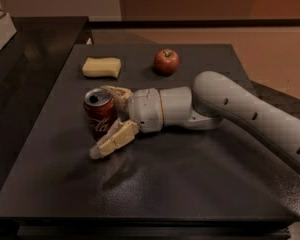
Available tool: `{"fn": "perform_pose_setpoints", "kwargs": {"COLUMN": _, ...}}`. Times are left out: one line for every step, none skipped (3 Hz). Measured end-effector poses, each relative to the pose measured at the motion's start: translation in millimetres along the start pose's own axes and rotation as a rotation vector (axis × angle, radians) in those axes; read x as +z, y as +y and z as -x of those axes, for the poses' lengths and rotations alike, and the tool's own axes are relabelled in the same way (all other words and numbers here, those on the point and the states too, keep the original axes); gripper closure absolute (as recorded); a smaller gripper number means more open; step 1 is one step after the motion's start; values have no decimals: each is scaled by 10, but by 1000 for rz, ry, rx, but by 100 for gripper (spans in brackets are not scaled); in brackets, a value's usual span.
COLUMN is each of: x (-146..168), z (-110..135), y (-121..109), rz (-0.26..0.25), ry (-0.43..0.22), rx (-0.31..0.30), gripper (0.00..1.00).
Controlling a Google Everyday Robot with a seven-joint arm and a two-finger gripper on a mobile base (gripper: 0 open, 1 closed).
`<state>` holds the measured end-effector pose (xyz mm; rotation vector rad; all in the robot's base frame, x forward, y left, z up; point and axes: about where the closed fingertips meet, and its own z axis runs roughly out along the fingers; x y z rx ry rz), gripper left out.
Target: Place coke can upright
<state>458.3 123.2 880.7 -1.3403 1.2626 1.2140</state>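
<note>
1. Dark grey tabletop (190, 184) filled most of the frame.
2. Left of centre, the small red metal coke can (101, 115) stood upright, its silver top facing up.
3. The white arm's (250, 114) cream two-finger gripper (103, 122) lay low beside the can, released. One finger was behind the can and the other angled toward the lower left.
4. A round red apple (166, 61) and a pale yellow sponge block (101, 67) sat near the table's far edge.

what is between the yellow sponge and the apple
Only bare tabletop between sponge and apple, in the camera view. The gripper lies nearer, open fingers either side of the upright coke can.
</note>
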Motion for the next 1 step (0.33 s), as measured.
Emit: {"fn": "perform_pose_setpoints", "kwargs": {"x": 1, "z": 0, "y": 0, "rz": 0, "ry": 0, "rx": 0, "gripper": 0}}
